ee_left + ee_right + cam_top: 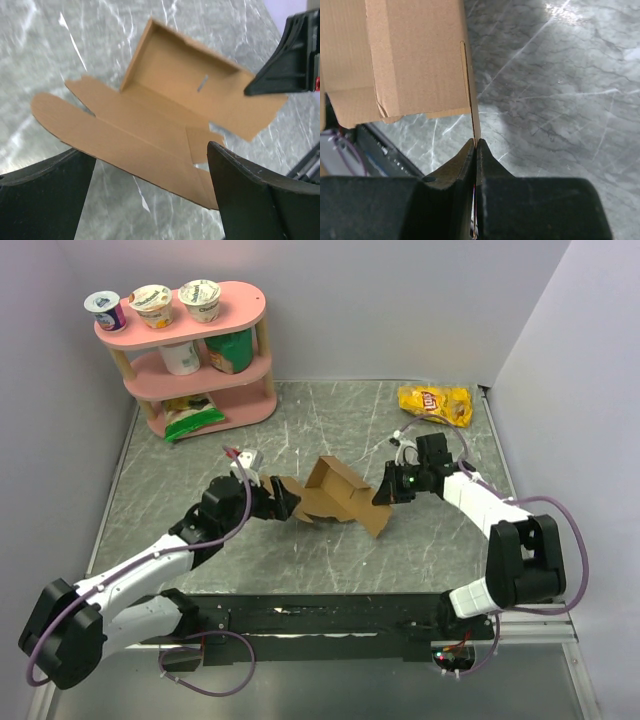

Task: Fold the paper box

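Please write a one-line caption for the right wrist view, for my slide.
Right gripper pinches one edge of the partly folded paper box over the grey table.

Overhead view looks down; close wrist views share paper box [340, 502].

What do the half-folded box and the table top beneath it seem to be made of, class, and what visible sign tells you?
The paper box: brown cardboard, probably corrugated, matte and unprinted; faint ribbing and sharp creases show. The table top: grey with white veins and a slight sheen, stone-like, though it may be a printed laminate.
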